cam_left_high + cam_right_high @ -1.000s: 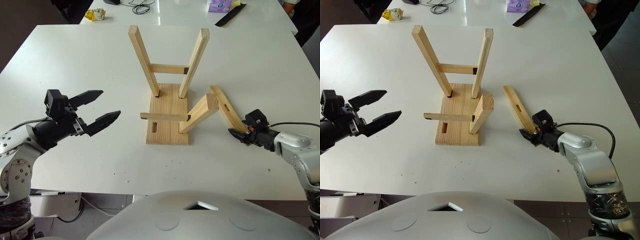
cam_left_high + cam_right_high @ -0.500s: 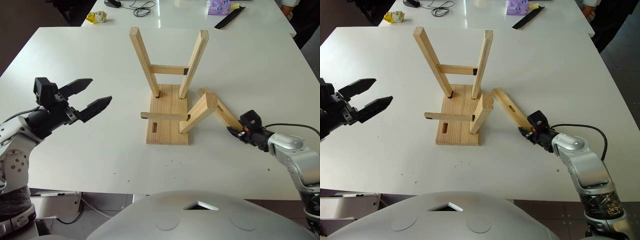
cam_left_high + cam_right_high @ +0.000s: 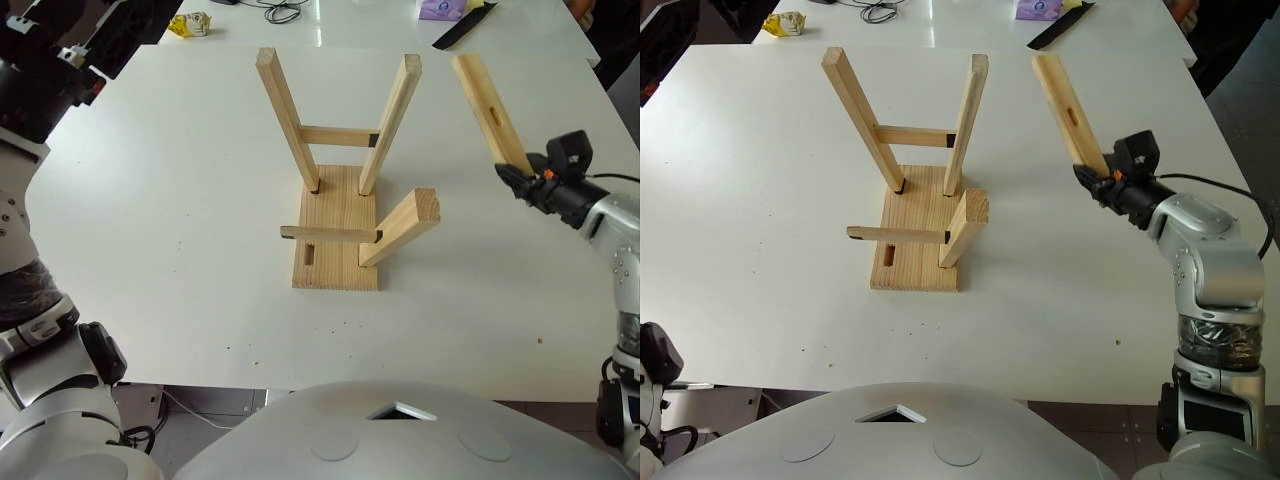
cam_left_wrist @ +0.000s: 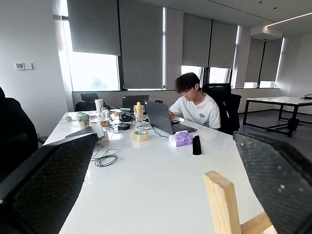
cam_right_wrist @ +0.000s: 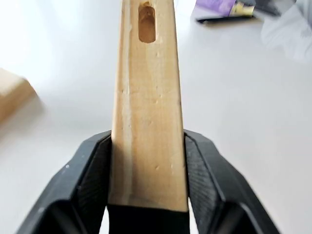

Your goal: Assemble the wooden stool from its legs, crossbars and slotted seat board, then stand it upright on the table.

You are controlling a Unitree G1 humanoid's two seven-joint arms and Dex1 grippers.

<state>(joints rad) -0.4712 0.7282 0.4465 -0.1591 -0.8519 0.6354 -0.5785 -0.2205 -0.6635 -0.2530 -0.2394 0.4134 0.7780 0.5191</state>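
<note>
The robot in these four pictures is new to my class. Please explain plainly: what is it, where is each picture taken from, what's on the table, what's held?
It is a humanoid robot with two arms, each ending in a two-fingered claw. Two pictures come from cameras in its head, looking down at the table; two come from cameras on its wrists. On the table lies the seat board, with two legs standing on it, joined by a crossbar. A third leg leans on the board, a second crossbar stuck in its side. The right claw is shut on one end of a fourth leg. The left claw is open and empty.
</note>
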